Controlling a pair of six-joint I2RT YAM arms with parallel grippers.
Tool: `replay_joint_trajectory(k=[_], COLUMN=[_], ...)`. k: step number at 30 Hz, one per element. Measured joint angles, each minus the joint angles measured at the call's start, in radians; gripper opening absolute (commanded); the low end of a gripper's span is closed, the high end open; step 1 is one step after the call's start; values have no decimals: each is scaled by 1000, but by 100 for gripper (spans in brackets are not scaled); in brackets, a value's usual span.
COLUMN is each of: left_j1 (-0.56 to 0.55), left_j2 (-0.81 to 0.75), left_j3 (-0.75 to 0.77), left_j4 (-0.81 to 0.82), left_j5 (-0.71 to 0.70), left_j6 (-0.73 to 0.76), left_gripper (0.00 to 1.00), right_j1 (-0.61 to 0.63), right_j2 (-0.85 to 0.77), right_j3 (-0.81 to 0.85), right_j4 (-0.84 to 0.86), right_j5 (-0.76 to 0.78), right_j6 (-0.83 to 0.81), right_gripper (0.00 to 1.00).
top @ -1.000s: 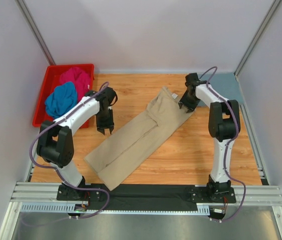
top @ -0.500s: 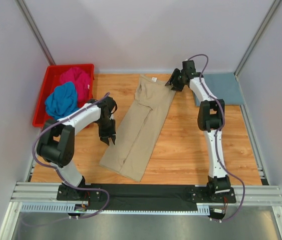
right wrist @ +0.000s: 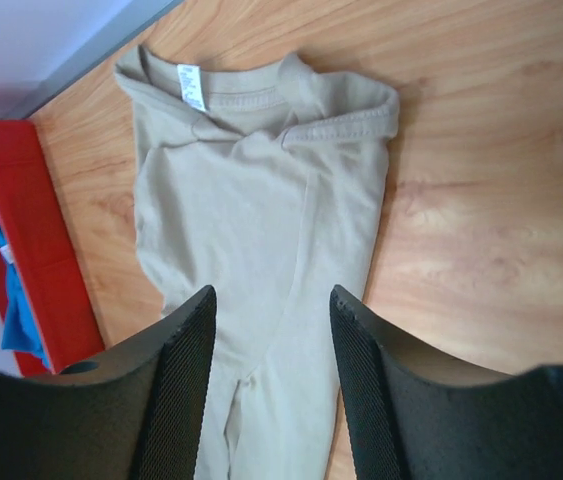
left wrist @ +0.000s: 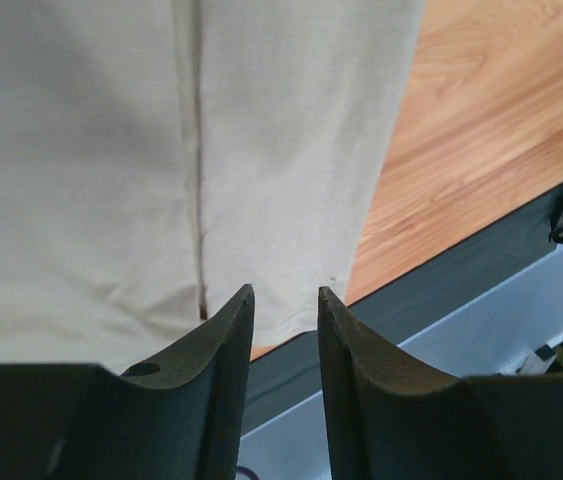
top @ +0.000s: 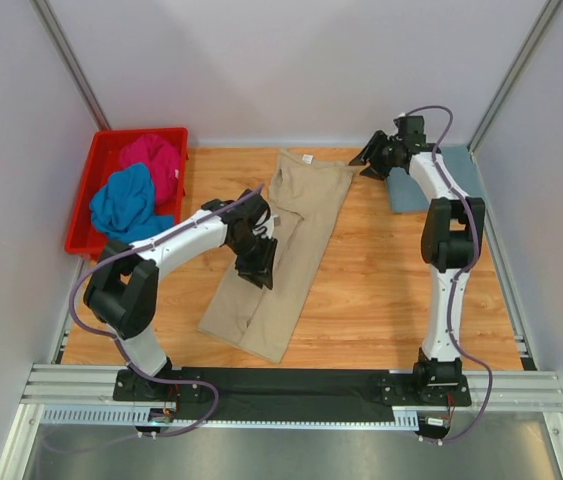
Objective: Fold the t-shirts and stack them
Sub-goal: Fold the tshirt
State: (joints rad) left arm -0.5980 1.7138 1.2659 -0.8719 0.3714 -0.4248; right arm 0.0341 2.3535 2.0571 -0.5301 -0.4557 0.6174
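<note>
Beige t-shirt (top: 306, 215), folded lengthwise into a long strip, lies on the wooden table (top: 381, 290) at the centre of the frame, its collar and white label toward the top and its hem toward the lower left. Pale plain walls close in the table on three sides, and a black strip runs along its lower edge.

At upper left, a red bin (top: 79, 205) holds a magenta t-shirt (top: 151, 160) and a bright blue t-shirt (top: 121, 200), both bunched up. A grey-blue t-shirt (top: 469, 178) lies flat at upper right.

The left gripper (left wrist: 283, 292) hangs over the left half of the beige strip with its fingers parted by a narrow gap and nothing between them. The right gripper (right wrist: 271, 290) hovers at upper right, between the collar and the grey-blue shirt, with its fingers spread wider and nothing held.
</note>
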Motion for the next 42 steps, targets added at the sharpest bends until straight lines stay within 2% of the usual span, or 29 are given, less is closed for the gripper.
replay_joint_trajectory(k=[10,14,18,24,31,37,39,42], left_j1=[-58,-77,-84,-85,-104,-167,-188,-206], left_j2=[88,109,127,127,77,81,92,117], left_j3=[-52,-78,-86,-33,-36,-100,-108,-110], left_j4=[60,97,110,53,72,103,112,121], left_j5=[39,39,19,-25,-32,-12,-5,-2], left_j6=[-2,-27,-50,-53,-93,-119,-129,-137], left_gripper=[39,39,39,40,39,38,38,38], right_j1=[3,5,5,5,-4,-23,-25,-26], right_j2=[-275,-370,-363,-202,0,181,213,232], right_j3=[-396,-569,-608,-463,-270,-17,24,39], right_j4=[-18,23,82,179,258,312,328,357], right_j5=[-27,-27,-6,19,51,27,18,16], right_j6=[13,48,78,104,132,160,173,192], right_gripper=[54,56,55,54,54,50,49,41])
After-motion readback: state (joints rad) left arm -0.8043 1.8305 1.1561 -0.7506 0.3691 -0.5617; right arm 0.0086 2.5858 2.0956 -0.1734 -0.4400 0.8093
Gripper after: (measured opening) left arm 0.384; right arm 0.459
